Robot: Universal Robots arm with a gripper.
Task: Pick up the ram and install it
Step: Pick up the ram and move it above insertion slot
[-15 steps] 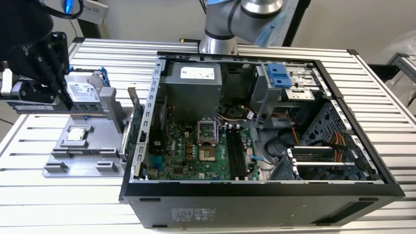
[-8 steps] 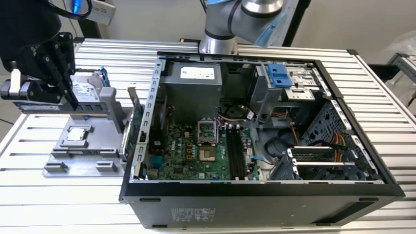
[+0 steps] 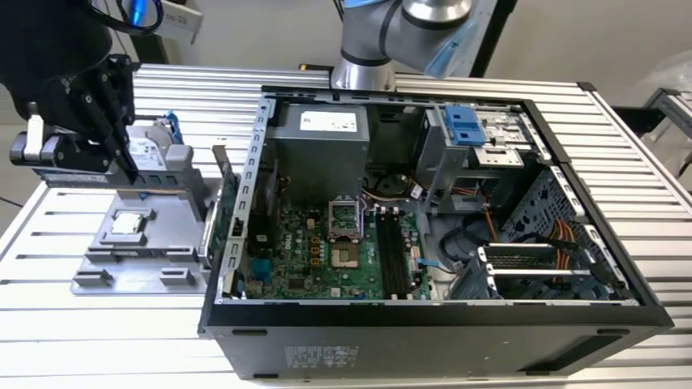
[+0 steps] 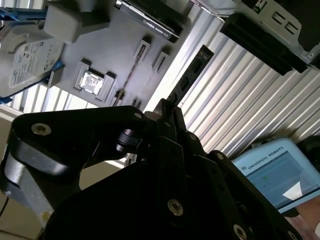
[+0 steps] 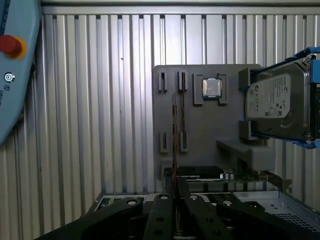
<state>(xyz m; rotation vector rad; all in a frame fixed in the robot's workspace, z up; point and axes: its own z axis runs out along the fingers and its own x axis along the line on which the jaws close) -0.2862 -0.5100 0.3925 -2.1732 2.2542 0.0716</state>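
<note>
Gripper (image 5: 175, 187): had clamped the ram (image 5: 174, 125), near the grey holder (image 5: 205, 135).
Risk: that thin pinch looked liable to let it twist and snag.

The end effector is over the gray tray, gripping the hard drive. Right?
No. The end effector is gripping the ram, not the hard drive, which stands on the gray tray; the first wrist view shows this.
</note>
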